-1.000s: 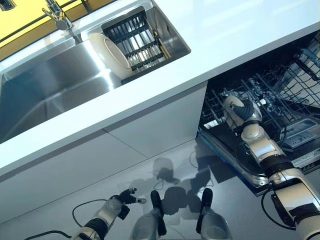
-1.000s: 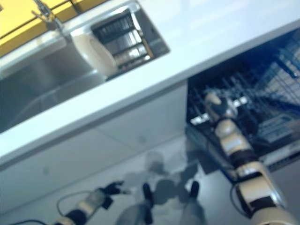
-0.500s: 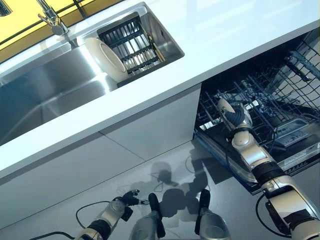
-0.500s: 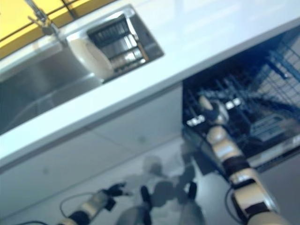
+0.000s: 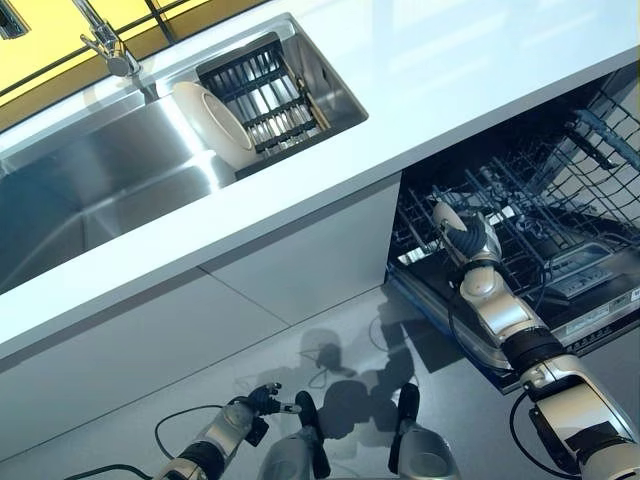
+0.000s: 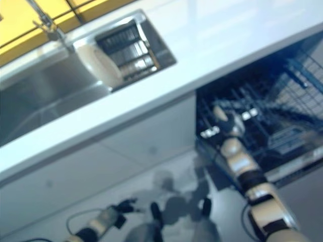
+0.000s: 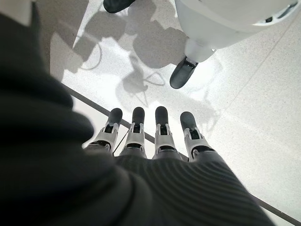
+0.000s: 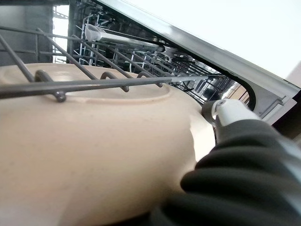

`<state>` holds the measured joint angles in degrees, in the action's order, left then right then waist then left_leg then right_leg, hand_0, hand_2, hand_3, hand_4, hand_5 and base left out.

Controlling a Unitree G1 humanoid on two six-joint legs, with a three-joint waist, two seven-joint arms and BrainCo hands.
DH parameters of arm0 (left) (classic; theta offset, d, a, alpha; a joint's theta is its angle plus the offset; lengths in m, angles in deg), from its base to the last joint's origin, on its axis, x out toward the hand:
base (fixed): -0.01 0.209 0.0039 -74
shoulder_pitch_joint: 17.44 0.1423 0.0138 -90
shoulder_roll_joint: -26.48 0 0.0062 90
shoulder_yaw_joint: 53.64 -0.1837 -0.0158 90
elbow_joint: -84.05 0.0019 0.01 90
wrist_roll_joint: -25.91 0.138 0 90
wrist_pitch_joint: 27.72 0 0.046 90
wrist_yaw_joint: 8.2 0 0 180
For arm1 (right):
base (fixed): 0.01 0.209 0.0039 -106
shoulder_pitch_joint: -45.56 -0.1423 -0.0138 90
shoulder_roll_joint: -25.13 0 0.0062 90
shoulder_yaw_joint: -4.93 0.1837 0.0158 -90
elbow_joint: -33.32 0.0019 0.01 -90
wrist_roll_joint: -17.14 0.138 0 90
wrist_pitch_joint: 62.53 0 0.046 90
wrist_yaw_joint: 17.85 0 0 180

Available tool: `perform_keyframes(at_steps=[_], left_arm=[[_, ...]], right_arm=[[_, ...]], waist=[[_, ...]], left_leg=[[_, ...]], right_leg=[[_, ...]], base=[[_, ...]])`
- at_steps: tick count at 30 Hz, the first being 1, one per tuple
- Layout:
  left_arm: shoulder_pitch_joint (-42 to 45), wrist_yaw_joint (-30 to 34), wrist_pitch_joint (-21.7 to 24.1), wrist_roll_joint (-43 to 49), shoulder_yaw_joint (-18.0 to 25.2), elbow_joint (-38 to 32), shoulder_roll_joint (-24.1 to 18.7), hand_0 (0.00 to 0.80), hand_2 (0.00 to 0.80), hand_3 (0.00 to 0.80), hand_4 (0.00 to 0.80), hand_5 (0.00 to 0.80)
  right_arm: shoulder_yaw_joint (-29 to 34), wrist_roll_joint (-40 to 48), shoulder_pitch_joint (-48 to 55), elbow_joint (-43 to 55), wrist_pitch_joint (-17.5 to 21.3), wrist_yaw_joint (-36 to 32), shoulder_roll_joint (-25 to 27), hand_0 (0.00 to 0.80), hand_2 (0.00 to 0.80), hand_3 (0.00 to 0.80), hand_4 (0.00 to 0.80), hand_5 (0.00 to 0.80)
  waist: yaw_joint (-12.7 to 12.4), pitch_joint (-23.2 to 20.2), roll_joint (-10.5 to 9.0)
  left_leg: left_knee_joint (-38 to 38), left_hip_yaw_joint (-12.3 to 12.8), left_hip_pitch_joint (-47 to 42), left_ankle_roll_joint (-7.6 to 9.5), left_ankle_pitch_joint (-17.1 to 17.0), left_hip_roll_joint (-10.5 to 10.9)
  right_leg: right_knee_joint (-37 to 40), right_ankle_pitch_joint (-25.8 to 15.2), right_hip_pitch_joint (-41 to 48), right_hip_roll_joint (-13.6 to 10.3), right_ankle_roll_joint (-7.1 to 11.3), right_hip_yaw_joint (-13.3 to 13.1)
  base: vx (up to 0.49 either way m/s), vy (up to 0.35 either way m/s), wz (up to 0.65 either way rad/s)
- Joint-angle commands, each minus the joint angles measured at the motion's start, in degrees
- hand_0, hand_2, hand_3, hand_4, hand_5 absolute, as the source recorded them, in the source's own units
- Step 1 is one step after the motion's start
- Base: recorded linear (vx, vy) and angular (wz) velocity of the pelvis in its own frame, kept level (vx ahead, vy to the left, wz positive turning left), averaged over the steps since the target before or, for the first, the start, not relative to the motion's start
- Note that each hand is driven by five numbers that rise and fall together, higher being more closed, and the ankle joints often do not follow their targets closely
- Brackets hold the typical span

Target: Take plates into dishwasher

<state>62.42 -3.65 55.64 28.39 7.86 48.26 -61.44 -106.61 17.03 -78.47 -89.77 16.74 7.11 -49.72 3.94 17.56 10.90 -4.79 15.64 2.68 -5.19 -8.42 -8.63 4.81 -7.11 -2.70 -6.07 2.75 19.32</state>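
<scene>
My right hand [image 5: 468, 238] reaches into the front of the open dishwasher's lower rack [image 5: 545, 205] and is shut on a cream plate [image 8: 94, 155]. In the right wrist view the plate lies against the rack's wires [image 8: 117, 83], with my thumb [image 8: 228, 112] on its rim. The plate's edge shows just past the hand in the left eye view [image 5: 446, 214]. A second cream plate [image 5: 212, 122] stands on edge at the dark drying rack [image 5: 268, 88] in the sink. My left hand [image 5: 247, 414] hangs low over the floor, fingers [image 7: 162, 123] straight, holding nothing.
The white counter [image 5: 450, 70] overhangs the dishwasher opening. The steel sink [image 5: 100, 190] and faucet [image 5: 108, 42] lie at the far left. The lowered dishwasher door [image 5: 470, 335] juts out beside my right arm. White cabinet fronts [image 5: 250, 290] stand below the counter.
The whole view has shifted a little. My right hand with the plate has edged slightly leftward at the front of the lower rack. The left hand hangs as before.
</scene>
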Motion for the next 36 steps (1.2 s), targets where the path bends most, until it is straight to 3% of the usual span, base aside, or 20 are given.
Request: perform_keyframes(at_steps=[1,20,36], left_arm=[[-3.98,-1.01,0.36,-1.19,-1.65,2.82,-0.41,0.000,0.000,0.000,0.000,0.000],[-3.47,-1.59,0.43,-1.15,-1.43,3.00,0.33,0.000,0.000,0.000,0.000,0.000],[-1.16,-2.31,0.97,-0.82,0.88,3.60,0.25,0.000,0.000,0.000,0.000,0.000]], right_arm=[[-9.82,2.90,2.18,2.09,0.78,-4.24,-12.45,0.000,0.000,0.000,0.000,0.000],[-8.74,2.28,4.02,5.06,2.48,-2.47,-11.56,0.000,0.000,0.000,0.000,0.000],[2.24,-3.23,5.71,15.82,8.20,12.20,-5.48,0.000,0.000,0.000,0.000,0.000]], waist=[[-1.05,1.55,-4.13],[-0.39,1.03,-4.40],[0.46,0.81,-5.62]], left_leg=[[-0.21,2.80,-1.35,-2.69,0.45,-0.03],[-0.21,3.43,-1.68,-2.81,0.24,-0.20],[-0.21,3.74,-2.64,-2.42,0.91,-0.76]], right_leg=[[-6.55,5.84,-2.06,-3.47,0.77,-1.20],[-5.53,5.57,-1.14,-3.33,0.87,-1.59],[-5.11,5.46,-0.16,-2.54,1.23,-2.25]], base=[[0.000,0.000,0.00],[0.000,0.000,0.00],[0.000,0.000,0.00]])
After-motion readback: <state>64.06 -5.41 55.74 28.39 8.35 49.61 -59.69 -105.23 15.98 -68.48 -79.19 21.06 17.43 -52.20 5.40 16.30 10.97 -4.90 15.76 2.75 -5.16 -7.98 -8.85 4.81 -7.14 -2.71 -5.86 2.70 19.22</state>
